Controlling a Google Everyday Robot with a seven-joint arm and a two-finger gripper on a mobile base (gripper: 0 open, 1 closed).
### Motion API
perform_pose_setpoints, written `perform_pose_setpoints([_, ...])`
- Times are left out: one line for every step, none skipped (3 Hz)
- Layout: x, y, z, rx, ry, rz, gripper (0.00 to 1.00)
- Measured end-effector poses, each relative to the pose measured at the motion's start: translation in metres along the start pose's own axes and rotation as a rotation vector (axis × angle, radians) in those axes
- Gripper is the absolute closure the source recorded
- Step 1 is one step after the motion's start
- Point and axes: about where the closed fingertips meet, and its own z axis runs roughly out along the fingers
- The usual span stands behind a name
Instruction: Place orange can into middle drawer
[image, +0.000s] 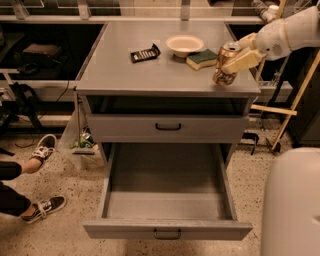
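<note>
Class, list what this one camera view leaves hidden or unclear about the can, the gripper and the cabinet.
All in the camera view:
The gripper, at the right edge of the cabinet top: far finger hidden behind the orange can it clamps.
The upper drawer: closed, contents hidden by its front.
The person: cut off by left edge; only legs and shoes show.
The black object: too small to identify.
</note>
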Motion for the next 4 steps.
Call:
perform_pose_setpoints([-0.013, 0.022, -0.091, 0.121, -0.012, -0.128, 1.00])
perform_pose_setpoints([-0.028, 0.043, -0.131, 0.168, -0.018, -0.215, 1.00])
perform_pose_setpoints([-0.028, 0.043, -0.131, 0.168, -0.018, -0.215, 1.00])
perform_pose_setpoints([-0.017, 0.049, -0.116, 0.126, -0.011, -0.214, 1.00])
